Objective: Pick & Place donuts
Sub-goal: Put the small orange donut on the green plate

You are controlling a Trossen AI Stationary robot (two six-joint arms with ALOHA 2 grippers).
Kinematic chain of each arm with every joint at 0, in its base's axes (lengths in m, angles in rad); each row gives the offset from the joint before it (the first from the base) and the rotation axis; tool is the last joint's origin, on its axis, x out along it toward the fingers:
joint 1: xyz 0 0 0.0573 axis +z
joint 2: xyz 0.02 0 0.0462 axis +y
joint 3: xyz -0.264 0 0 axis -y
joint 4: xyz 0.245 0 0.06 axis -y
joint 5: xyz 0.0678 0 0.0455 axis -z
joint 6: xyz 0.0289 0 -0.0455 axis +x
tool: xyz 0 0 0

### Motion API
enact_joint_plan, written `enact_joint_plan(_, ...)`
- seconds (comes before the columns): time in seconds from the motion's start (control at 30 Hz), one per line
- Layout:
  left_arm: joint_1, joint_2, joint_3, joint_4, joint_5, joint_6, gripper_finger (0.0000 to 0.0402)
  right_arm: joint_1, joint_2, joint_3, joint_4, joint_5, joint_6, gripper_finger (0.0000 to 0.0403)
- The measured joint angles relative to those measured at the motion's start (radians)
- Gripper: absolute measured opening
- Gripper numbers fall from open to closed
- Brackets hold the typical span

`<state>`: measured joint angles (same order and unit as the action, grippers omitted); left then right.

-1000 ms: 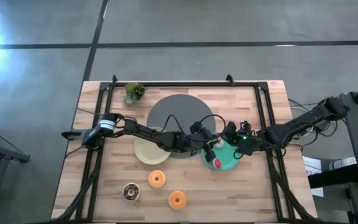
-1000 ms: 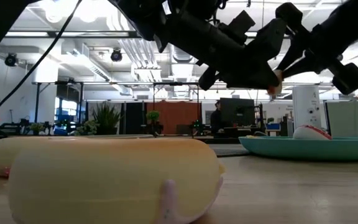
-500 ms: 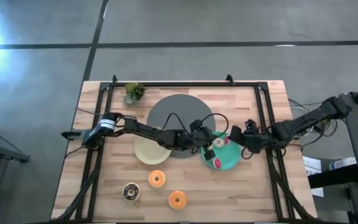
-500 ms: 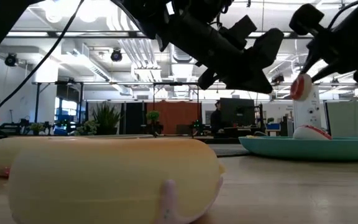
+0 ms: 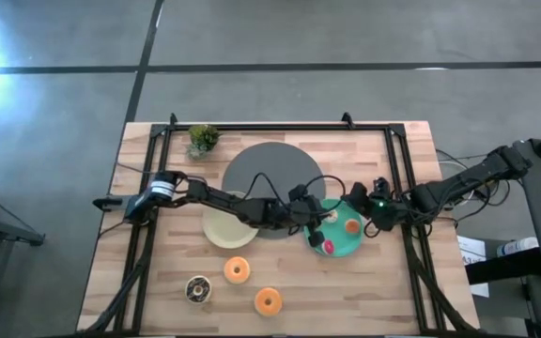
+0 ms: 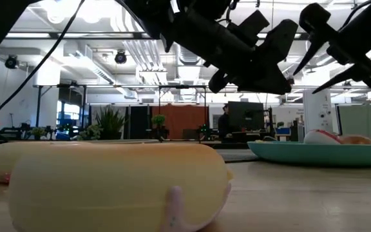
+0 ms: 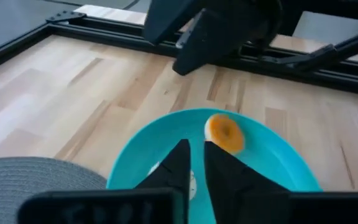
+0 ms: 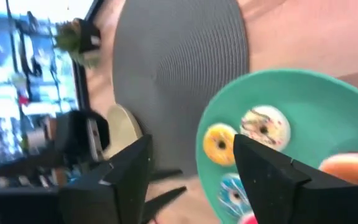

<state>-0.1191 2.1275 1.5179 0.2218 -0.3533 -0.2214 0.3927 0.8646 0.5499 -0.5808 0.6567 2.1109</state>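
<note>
A teal plate (image 5: 341,246) holds several donuts: an orange-faced one (image 5: 351,225) (image 7: 224,133), a yellow one (image 8: 219,144), a white speckled one (image 8: 265,124) and a pink-red one (image 5: 328,247). My right gripper (image 8: 192,142) hangs open just above the plate's right part, over the orange donut, and holds nothing. My left gripper (image 7: 197,145) hovers over the plate's left part, its fingers shut to a thin slit with nothing between them. Two orange donuts (image 5: 238,270) (image 5: 268,300) and a chocolate one (image 5: 197,289) lie flat on the wood nearer the front.
A large dark grey disc (image 5: 269,174) lies behind the plates and a cream plate (image 5: 224,230) sits left of the teal one, under my left arm. A small potted plant (image 5: 202,139) stands at the far left. A black frame (image 5: 280,128) rims the table.
My right gripper has drawn away from the left gripper toward the table's right edge with a donut, then opened and let it go. The donut has dropped onto the teal plate and lies there orange face up.
</note>
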Motion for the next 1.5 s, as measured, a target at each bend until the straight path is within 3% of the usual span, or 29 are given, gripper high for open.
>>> enact_joint_plan(0.27, 0.001, 0.0, 0.0, -0.067, 0.029, -0.004, 0.0098, 0.009, 0.001, 0.0, 0.009, -0.132, -0.205, 0.0229)
enact_joint_plan(0.8, -0.002, -0.133, -0.013, -0.283, 0.112, 0.034, 0.0101, 0.008, 0.044, 0.0, 0.07, -0.293, -0.707, 0.0224)
enact_joint_plan(1.0, -0.002, -0.224, -0.114, -0.296, 0.158, 0.022, 0.0101, 0.007, 0.087, 0.0, 0.067, -0.312, -0.721, 0.0224)
enact_joint_plan(1.27, 0.049, -0.349, -0.272, -0.291, 0.22, -0.077, 0.0101, -0.007, 0.119, 0.004, 0.055, -0.461, -0.751, 0.0224)
enact_joint_plan(1.5, 0.08, -0.452, -0.385, -0.257, 0.232, -0.095, 0.0101, -0.008, 0.243, 0.12, -0.118, -0.5, -0.742, 0.0224)
